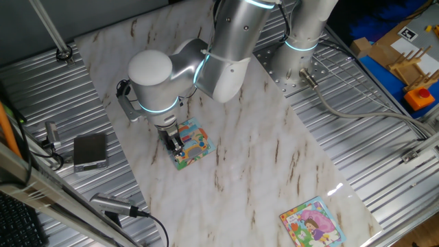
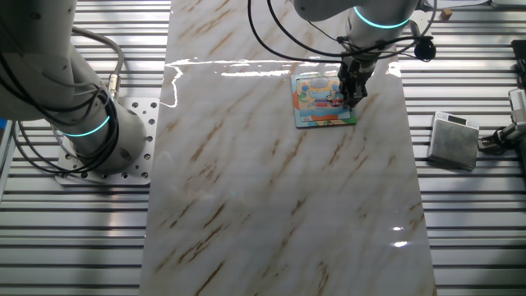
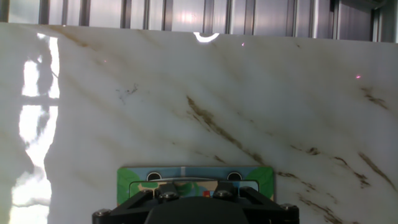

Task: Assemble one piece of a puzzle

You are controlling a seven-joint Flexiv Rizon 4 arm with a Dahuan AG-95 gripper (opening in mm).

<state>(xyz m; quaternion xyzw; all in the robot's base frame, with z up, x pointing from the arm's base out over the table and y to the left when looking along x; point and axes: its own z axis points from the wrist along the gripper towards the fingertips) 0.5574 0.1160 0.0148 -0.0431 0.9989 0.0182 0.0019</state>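
Over the puzzle [image 1: 191, 144]: gripper [image 1: 175, 143] lowered onto board, presumably seating the piece; finger spacing indiscernible.

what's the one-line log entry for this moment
phase: placing | gripper down on puzzle | jaws: state unclear | piece: not visible | second puzzle apart at table edge

The arm [image 1: 219, 48] consists of smooth silver-grey cylindrical links with rounded white joint caps. Each joint carries a glowing cyan ring. Black cables run along the wrist. The gripper [image 1: 175, 143] is black and slender. Its housing [image 3: 196, 208] is black, angular, and fastened with visible round screws.
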